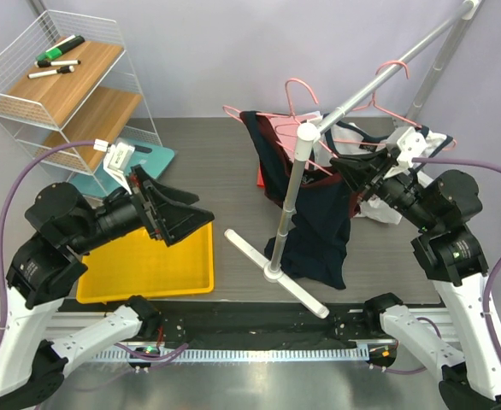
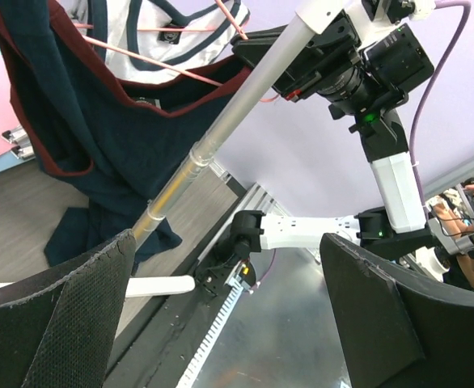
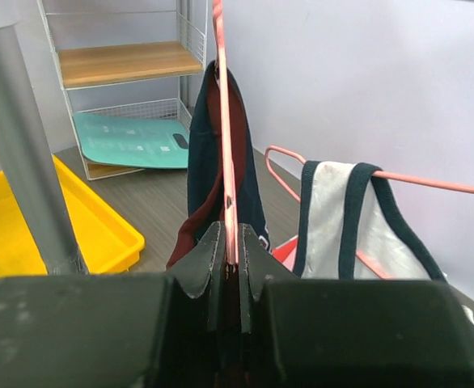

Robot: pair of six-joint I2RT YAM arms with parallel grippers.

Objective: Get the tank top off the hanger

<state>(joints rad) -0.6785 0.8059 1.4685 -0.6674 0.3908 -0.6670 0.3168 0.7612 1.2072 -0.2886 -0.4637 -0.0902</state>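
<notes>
From overhead, the white, navy-trimmed garment [image 1: 380, 212] is mostly hidden behind the right gripper [image 1: 340, 164]; above the gripper, the pink wire hanger [image 3: 223, 121] hooks over the rail.

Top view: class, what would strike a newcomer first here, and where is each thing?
A navy tank top hangs at centre on a pink hanger, by the post of a slanted silver rail. The right claw, at the right, is shut on that hanger. At the left, the open left claw is poised by a yellow tray.
</notes>
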